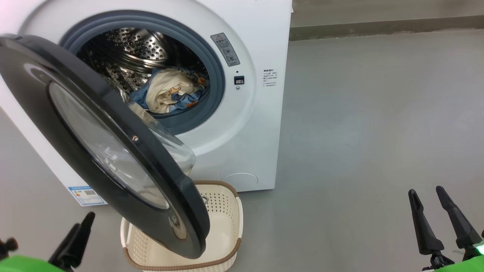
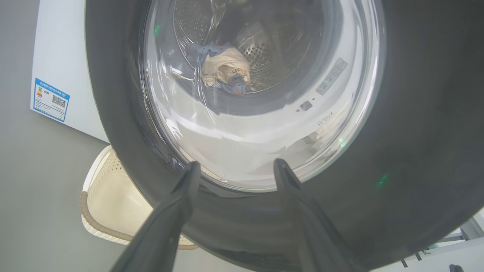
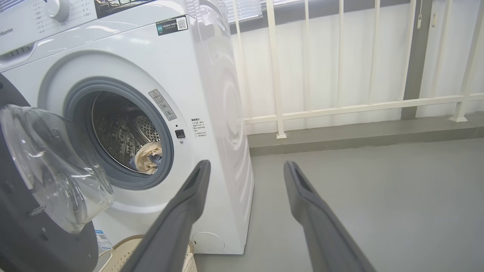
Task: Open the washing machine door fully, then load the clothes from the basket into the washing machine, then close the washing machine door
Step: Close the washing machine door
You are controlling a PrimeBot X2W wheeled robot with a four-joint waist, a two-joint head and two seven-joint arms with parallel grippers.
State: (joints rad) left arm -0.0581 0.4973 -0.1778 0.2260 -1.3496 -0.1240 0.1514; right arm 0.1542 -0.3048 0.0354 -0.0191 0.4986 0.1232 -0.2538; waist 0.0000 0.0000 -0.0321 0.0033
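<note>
You are pointing the left gripper (image 2: 234,166), jaws apart, straight at the outer face of the half-open washing machine door (image 1: 106,147) close ahead, making it the nearer arm, while the right gripper (image 1: 425,190), likewise spread, is hanging well off to the right.

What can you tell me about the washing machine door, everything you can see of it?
The washing machine door is large and round, with a glossy black rim and a clear glass bowl bulging from its inner face. It stands partly open, out from the left of the opening of the washing machine, its lower edge over the basket. The open left gripper points its fingers at the outer face; contact cannot be told.
</note>
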